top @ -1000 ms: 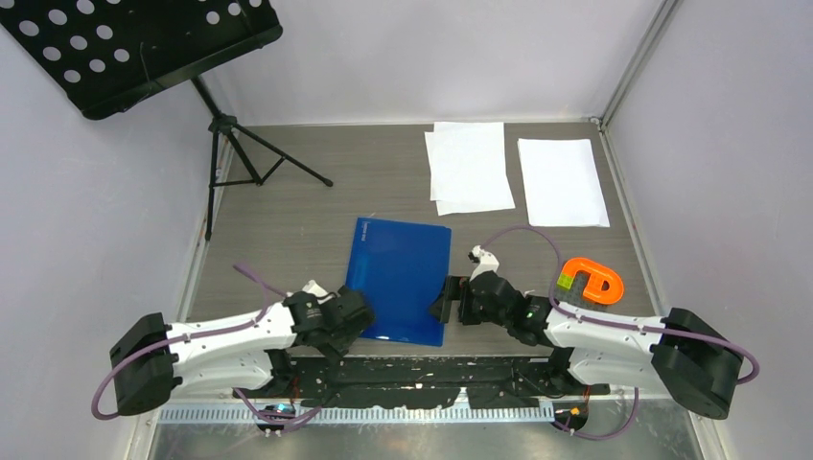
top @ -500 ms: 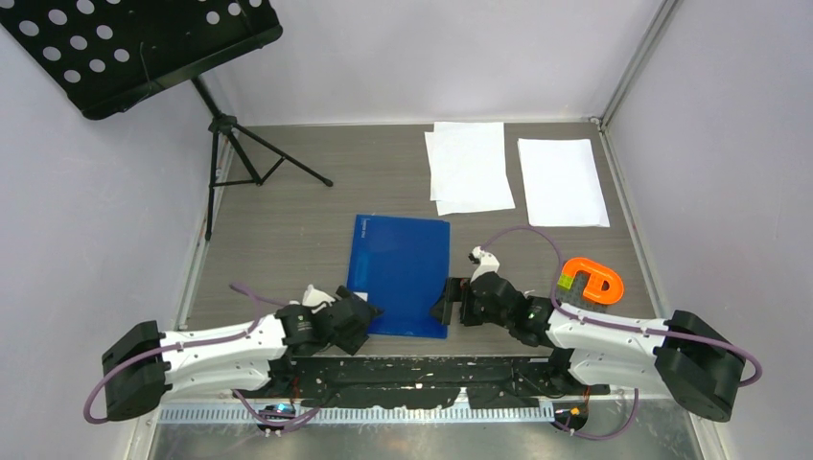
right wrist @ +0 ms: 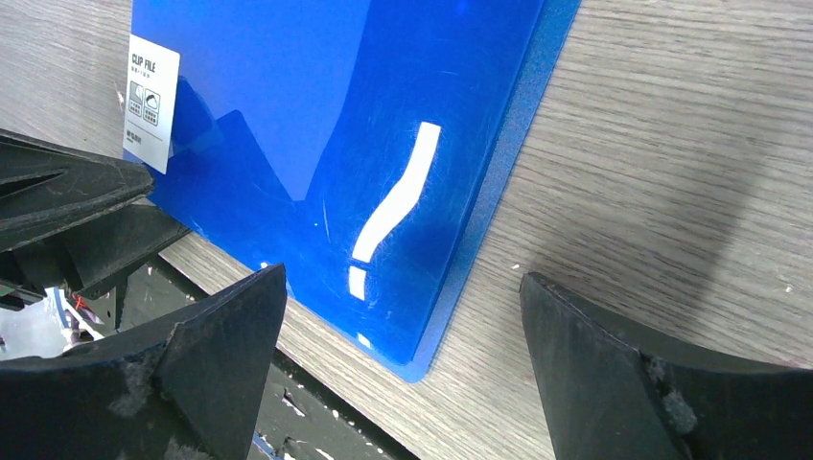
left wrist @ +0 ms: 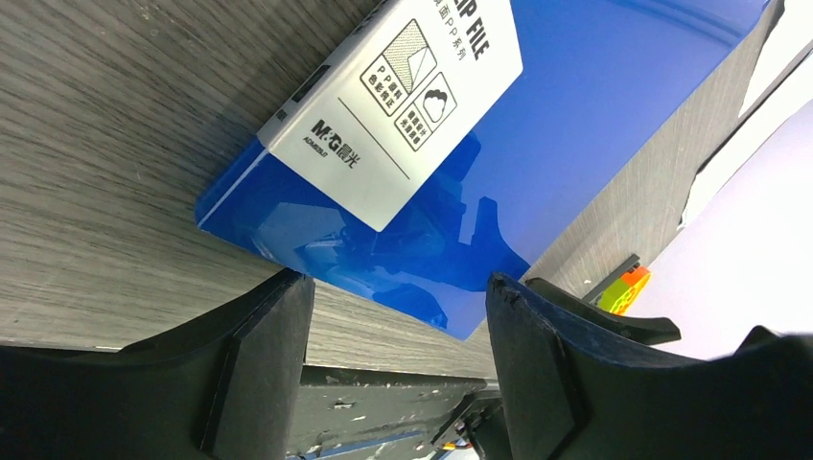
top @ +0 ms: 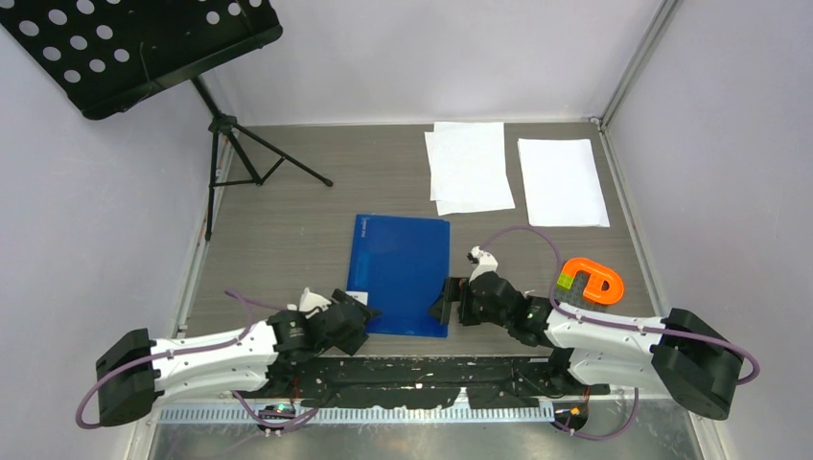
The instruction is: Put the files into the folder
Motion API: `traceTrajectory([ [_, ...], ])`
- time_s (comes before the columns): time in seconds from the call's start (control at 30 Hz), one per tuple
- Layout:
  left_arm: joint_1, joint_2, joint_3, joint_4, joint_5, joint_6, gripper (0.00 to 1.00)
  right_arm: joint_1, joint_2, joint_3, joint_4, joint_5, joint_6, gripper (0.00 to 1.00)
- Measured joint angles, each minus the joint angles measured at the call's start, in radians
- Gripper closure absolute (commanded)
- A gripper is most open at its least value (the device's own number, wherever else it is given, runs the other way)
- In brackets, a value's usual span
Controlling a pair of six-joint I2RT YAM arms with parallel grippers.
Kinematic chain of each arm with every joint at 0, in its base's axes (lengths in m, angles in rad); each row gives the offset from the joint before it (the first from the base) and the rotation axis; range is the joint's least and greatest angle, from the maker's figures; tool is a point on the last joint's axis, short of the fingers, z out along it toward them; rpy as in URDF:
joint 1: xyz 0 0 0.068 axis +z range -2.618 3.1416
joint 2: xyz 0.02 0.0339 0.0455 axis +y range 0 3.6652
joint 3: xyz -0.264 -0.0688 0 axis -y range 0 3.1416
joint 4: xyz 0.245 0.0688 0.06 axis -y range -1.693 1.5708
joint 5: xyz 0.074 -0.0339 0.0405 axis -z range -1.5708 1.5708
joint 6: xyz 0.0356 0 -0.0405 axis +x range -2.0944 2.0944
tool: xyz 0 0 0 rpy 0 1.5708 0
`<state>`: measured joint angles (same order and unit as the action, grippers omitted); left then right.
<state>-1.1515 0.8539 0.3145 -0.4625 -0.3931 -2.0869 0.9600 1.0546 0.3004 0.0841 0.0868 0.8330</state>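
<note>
Left fingers (left wrist: 254, 369) and right fingers (right wrist: 216, 350) stood spread by near corners of the folder (top: 403, 268), likely slick and bendy, best pinched at its cover edge.

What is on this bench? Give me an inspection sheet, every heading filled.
Surface: grey wood-grain table, black tape along its near edge.
Job's things: blue folder closed and flat, mid-table; white sheets in two piles at the far right, none in the folder.
Clutter: orange U-shaped piece on the right.
Grippers: left tool open at the folder's near left corner; right tool open at its near right corner; neither holds anything.
Cables: purple cables loop along both arms.
Surroundings: black music stand far left; plain walls.
</note>
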Motion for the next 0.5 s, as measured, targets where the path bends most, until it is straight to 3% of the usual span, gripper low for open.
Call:
traceTrajectory([
  [0.5,0.0,-0.06,-0.026,0.0,-0.001,0.0,0.34,0.0,0.019,-0.002,0.033,-0.003,0.001,0.03],
])
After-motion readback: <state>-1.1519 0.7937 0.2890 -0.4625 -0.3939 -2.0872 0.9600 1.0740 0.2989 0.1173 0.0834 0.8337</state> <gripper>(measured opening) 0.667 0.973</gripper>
